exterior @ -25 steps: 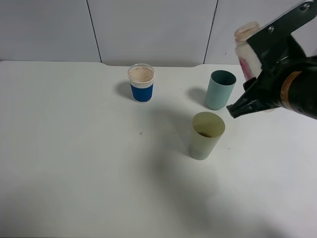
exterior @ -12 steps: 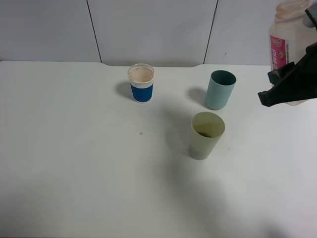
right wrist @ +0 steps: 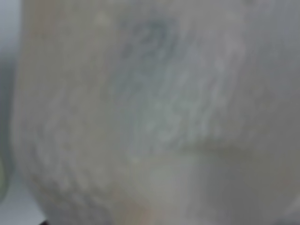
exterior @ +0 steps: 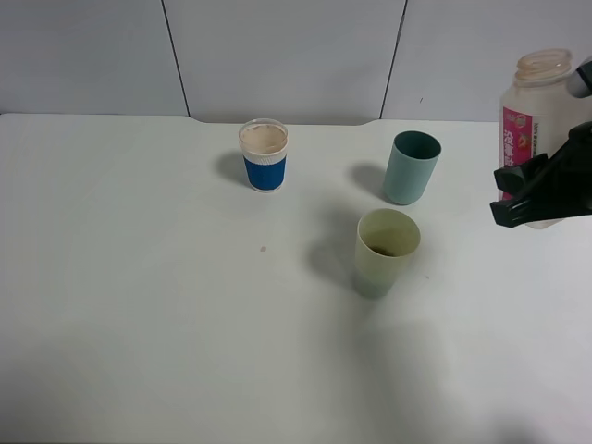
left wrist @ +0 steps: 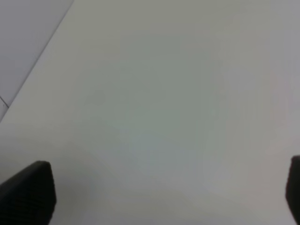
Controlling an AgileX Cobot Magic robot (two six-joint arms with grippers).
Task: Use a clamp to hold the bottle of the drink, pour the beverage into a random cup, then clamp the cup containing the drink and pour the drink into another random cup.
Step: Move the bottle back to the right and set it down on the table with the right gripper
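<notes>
the right pincer [exterior: 532, 190] is clamped on the bottle of the drink [exterior: 541, 106], which stands upright. well to its left is the cup containing the drink [exterior: 387, 252], dark liquid inside, so the first pour looks done. next: set the bottle down, let go, clamp that cup and tip it into another, perhaps the teal cup [exterior: 411, 166]. the left pincer [left wrist: 161, 192] hangs wide open over the table [left wrist: 150, 93].

Blue-sleeved paper cup [exterior: 264, 159] stands upright at the back middle of the white desk [exterior: 139, 305], with a white rim and a pale inside. Teal tumbler [exterior: 410, 168] is upright well off to its right, not touching it. Tiny dark speck [exterior: 263, 248] on the desk in front of the paper cup; grey wall panels [exterior: 277, 55] with dark vertical seams behind the far edge.
</notes>
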